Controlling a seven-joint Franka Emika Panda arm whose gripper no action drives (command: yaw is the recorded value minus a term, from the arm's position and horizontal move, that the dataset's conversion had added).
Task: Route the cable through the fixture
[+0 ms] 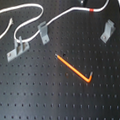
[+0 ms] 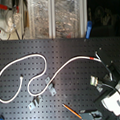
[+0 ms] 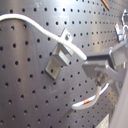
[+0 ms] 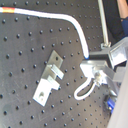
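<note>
Clearly the tool point(image 4: 96, 70) is pinched on the thin white flexible cable point(image 4: 75, 22), partway along it. The small light-grey forked metal fixture point(image 4: 50, 80) sits on the black perforated worktop point(image 4: 25, 50) just beside and below the tool. I'd lower the taut cord squarely into its slot.

White cable point(image 3: 75, 49) over a grey clip point(image 3: 56, 59), passing through the fingers point(image 3: 100, 66).
</note>
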